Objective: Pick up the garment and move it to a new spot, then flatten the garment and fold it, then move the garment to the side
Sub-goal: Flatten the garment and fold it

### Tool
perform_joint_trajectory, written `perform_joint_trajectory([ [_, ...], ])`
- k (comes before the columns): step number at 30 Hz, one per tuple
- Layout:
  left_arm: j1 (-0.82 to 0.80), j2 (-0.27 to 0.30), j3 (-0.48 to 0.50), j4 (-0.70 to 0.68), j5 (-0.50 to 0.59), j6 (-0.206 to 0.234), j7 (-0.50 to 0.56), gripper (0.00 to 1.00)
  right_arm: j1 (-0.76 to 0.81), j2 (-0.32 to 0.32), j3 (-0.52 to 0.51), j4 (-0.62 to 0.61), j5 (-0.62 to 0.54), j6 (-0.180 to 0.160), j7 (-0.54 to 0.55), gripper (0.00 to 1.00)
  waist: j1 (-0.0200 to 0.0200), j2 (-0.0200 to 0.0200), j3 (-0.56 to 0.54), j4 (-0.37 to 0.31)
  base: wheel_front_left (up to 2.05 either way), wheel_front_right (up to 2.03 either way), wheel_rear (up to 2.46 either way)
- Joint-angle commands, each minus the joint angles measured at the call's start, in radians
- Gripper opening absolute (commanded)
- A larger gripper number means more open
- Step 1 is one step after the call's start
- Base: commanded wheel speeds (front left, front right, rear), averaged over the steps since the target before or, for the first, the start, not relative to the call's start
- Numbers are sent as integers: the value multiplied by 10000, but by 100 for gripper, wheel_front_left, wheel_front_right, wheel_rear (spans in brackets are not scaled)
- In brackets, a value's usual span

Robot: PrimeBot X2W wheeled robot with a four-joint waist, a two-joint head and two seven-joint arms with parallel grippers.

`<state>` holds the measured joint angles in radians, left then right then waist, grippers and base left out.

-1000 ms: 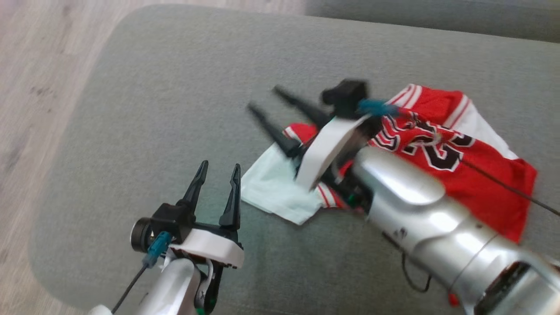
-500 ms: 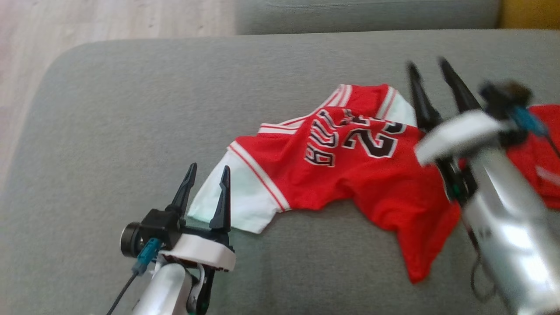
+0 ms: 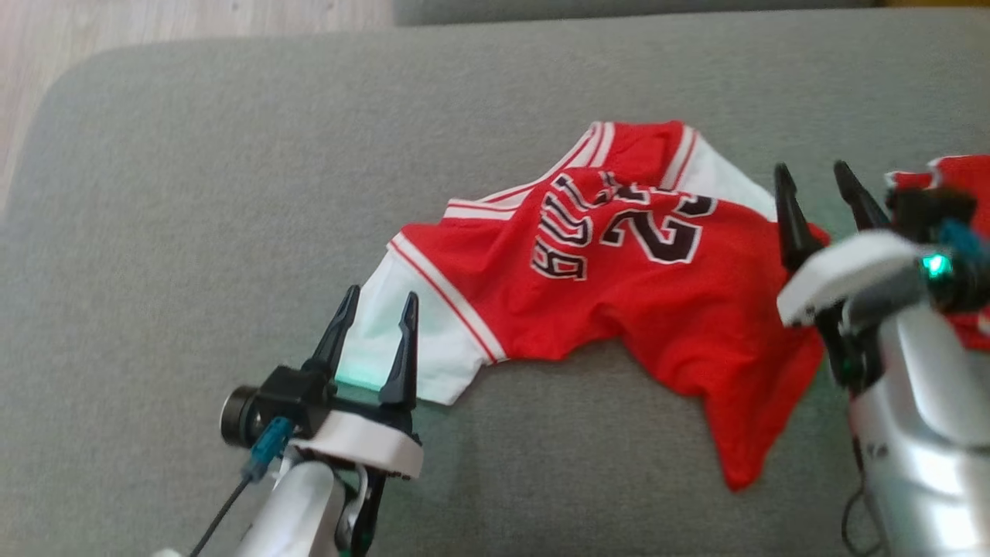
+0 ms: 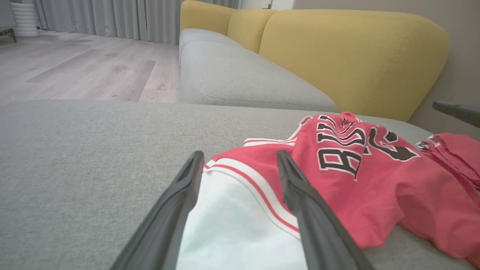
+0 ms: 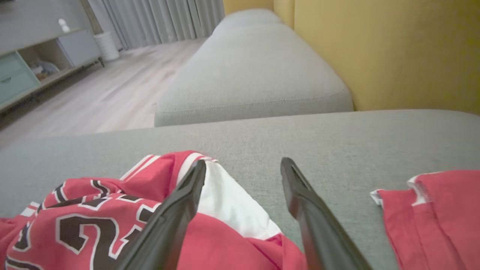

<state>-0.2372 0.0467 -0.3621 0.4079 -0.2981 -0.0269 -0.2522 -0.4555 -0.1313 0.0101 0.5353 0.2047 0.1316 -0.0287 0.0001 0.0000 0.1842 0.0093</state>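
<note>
Plainly, the jersey (image 3: 619,309) lies rumpled on the grey seat (image 3: 232,193), from its middle toward the right. It is red with white side panels, red-and-white trim, and black lettering and a number facing up. One white panel forms its near-left end and another shows at its far-right edge. A red flap trails toward the near right.

The left fingers (image 3: 402,352) stand spread apart at the near-left end, tips over the white panel. In the left wrist view white cloth shows between them. They grip nothing; whether they touch the cloth I cannot tell.

The right fingers (image 3: 790,224) are also spread wide and hold nothing. They are at the jersey's right edge, one over the far white panel and the other over bare seat.

Right of them lies a second red cloth (image 3: 955,174) with white trim, apart from the jersey, with bare seat between.

Beyond the seat runs another grey cushion (image 4: 240,75) with a yellow backrest (image 4: 356,56). Pale wood floor (image 3: 155,19) lies to the far left, with grey curtains (image 4: 112,18) behind. A sideboard (image 5: 37,63) stands by the wall; its open compartment holds something greyish, too blurred to name. A pale bin (image 5: 107,45) sits beside it, contents hidden.
</note>
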Motion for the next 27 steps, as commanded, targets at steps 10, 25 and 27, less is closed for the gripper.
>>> perform_joint_trajectory([
  [10, -904, 35, -244, -120, -240, 10, -95, 100, -2236, -1238, 1250, 1664, -285, -9, 3482, 100, -1, 0, 890, 1214, 0, 0, 0],
  [25, -1322, 35, -680, -305, -657, 212, -95, 100, -4557, -3380, 3862, 3282, 197, -9, 4170, 0, -1, 0, 1502, 2151, 0, 0, 0],
  [27, -1363, 35, -712, -337, -705, 226, -95, 100, -5157, -3515, 3925, 3321, -137, -9, 3663, 0, -1, 0, 1577, 2213, 0, 0, 0],
])
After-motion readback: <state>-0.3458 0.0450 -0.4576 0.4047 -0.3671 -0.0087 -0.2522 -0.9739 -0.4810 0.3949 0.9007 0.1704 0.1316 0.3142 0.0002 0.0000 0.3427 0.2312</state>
